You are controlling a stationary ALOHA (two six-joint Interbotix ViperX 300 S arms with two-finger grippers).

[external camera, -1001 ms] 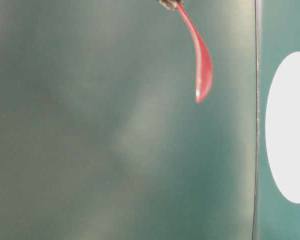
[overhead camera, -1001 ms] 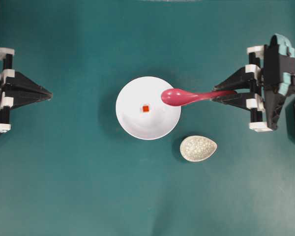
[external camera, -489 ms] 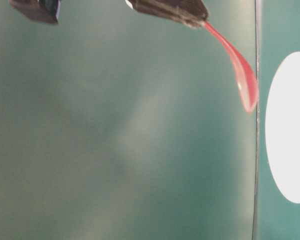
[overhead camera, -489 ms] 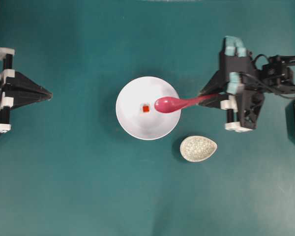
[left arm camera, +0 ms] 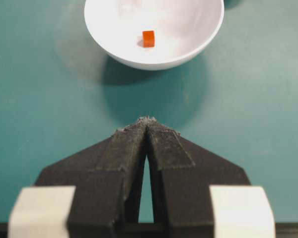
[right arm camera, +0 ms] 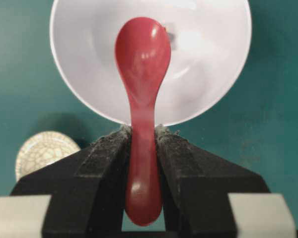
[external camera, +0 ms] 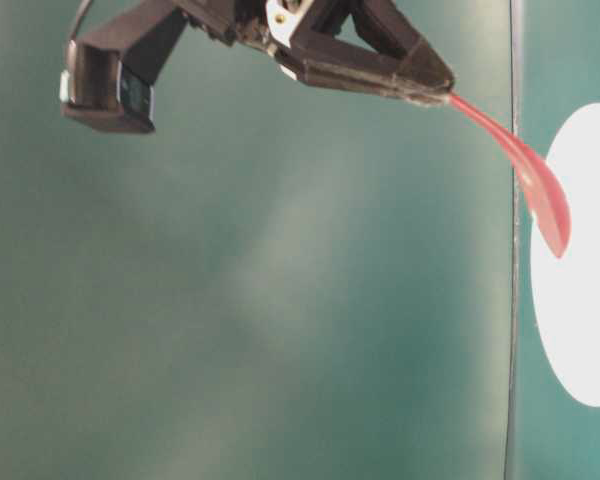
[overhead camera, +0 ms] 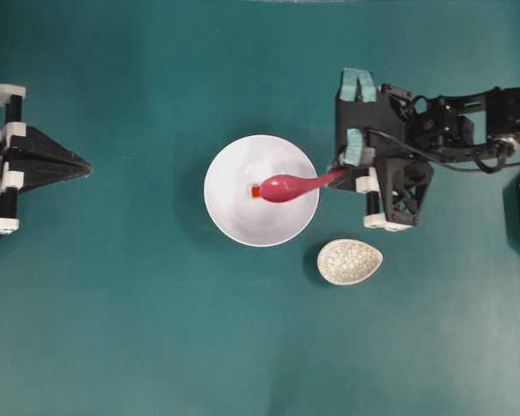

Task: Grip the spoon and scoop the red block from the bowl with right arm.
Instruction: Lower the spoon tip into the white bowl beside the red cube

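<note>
Reaching further over the surface [overhead camera: 139,329] than a second ago, the right arm [overhead camera: 433,143] now carries the spoon [overhead camera: 288,185] well inside the bowl [overhead camera: 234,221]. Nearest its wrist camera, the right pincer [right arm camera: 143,136] clamps the spoon's handle. Beyond it, the spoon's tip sits just beside the red block [overhead camera: 255,191]; contact is unclear. The grip is done; scooping remains. Farther off, the left pincer [left arm camera: 147,124] sits closed and idle. A speckled dish [overhead camera: 350,262] lies nearby.
</note>
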